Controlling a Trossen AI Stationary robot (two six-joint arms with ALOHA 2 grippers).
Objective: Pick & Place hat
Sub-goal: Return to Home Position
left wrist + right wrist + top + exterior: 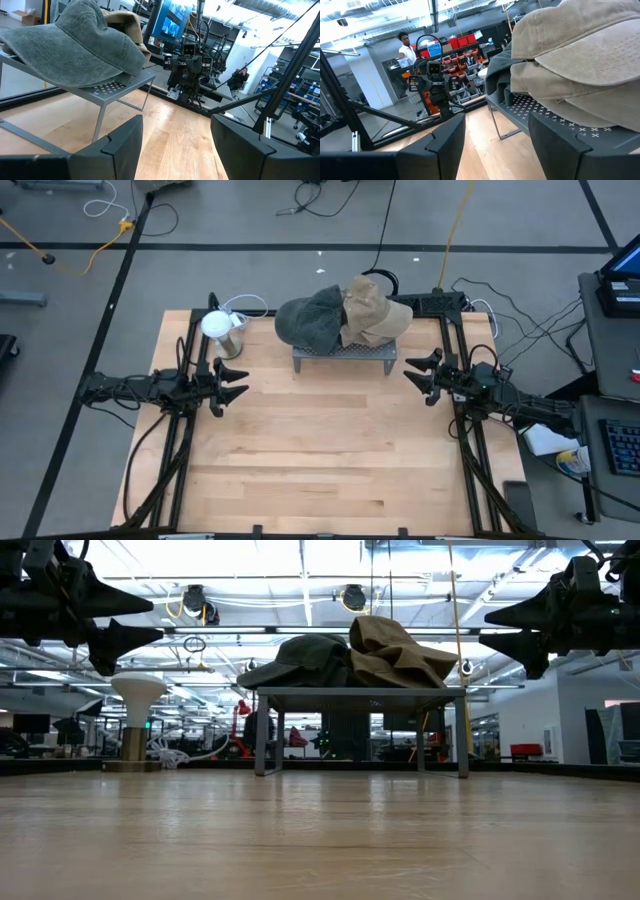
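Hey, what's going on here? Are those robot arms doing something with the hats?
Right now neither arm holds anything. The left gripper and the right gripper hover open above the wooden table, one on each side of a small metal shelf. The green caps and the brown caps sit piled side by side on that shelf. No cap lies on the table, so the stacking looks finished.

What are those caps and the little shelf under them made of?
Green cap: probably washed cotton twill, matte, faded along seams. Tan cap: similar soft cloth, stitched panels. Shelf: apparently grey-painted metal, top perforated. Left gripper and right gripper hover open either side.
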